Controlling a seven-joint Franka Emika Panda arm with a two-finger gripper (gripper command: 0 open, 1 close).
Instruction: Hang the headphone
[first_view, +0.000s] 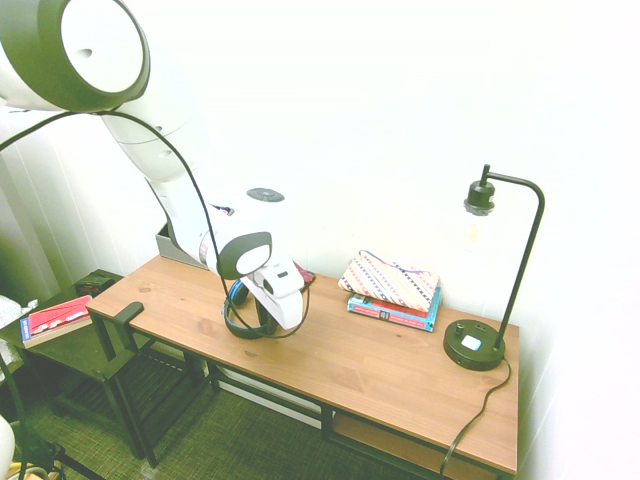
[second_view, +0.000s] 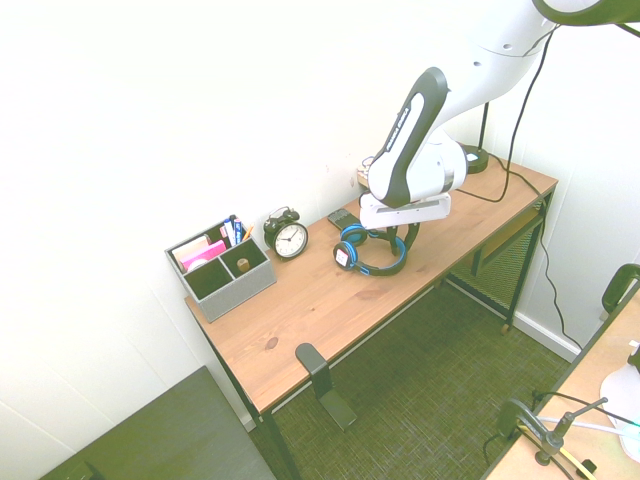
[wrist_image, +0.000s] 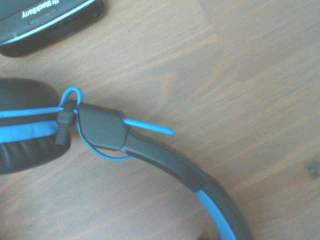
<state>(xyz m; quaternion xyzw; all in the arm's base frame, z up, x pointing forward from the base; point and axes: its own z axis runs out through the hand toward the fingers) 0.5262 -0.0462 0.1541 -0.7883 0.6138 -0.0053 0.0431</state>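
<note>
Desk room, 1 arm at work. The headphone (second_view: 372, 250) lies flat on the wooden surface (second_view: 300, 300), ear cups toward the alarm clock (second_view: 288, 236), headband arching out toward the front edge. The gripper (second_view: 398, 232) is down low right over it, its fingers at the headband.

The fingers are partly open, though the close view shows none of them. Cannot tell whether they are closing.

Wrist view: headband (wrist_image: 170, 160) runs as a curved black-and-blue strip directly below, with 1 ear cup (wrist_image: 25, 125) off to 1 side of the fingers and a black phone (wrist_image: 50, 17) beyond it. So the band's curve passes under the fingers, crosswise grip looking likely.

The black hook (second_view: 318, 372) clamped to the surface's front edge sits well away from the fingers, past the headphone on the organizer (second_view: 220, 268) end. My guess: that's the hanging spot, and the band must be lifted and carried that way.

The lamp (first_view: 490, 290) and books (first_view: 392, 290) lie on the opposite side, out of the path.
</note>
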